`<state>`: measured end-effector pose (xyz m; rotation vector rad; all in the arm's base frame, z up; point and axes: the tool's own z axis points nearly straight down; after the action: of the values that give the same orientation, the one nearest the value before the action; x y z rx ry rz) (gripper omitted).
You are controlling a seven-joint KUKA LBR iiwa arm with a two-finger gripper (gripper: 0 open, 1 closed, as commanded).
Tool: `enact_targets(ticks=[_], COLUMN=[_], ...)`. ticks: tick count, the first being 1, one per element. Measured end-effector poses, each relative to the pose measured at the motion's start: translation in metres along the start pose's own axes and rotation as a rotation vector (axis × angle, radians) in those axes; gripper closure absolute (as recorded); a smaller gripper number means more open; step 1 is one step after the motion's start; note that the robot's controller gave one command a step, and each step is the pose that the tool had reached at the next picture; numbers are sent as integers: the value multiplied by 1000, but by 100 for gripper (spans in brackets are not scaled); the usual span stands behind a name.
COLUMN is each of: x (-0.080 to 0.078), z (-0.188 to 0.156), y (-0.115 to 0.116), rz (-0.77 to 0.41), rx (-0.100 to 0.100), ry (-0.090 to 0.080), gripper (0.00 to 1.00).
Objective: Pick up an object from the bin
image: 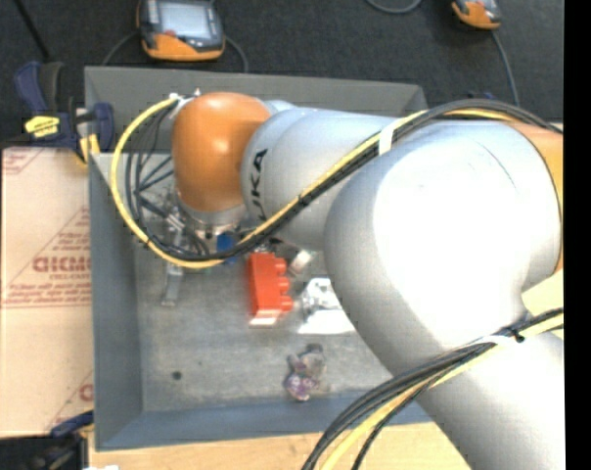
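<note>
Nearest, a small purple trinket (pixel 303 378) lies on the bin (pixel 114 360) floor. Beyond it, mid-bin, the red block (pixel 268 287) looks rigid and light, best pinched across its narrow sides. Farther left hangs the gripper (pixel 175 262); open or clenched, I cannot tell.

Arm: large silver-grey seven-joint arm (pixel 442 243); enters from the right and extends leftward, its nearest link bulking across the lower right.
Wrist: rounded orange cover (pixel 212 150) caps the arm's end, facing down and left.
Cabling: yellow and black cables (pixel 116 164) run along the arm and loop wide round the cover's left side.
Gripper: grey metal two-finger gripper (pixel 173 267); hangs beneath the cover, pointed downward, partly hidden by the cable loop.
</note>
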<state>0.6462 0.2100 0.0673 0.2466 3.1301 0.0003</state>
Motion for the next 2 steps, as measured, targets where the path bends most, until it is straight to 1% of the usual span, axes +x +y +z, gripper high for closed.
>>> enact_targets(ticks=[1, 2], x=[-7, -18], z=[-36, -34], y=[-96, -101], rz=[24, 260], rx=[2, -3], ry=[-4, -4], gripper=[0, 0])
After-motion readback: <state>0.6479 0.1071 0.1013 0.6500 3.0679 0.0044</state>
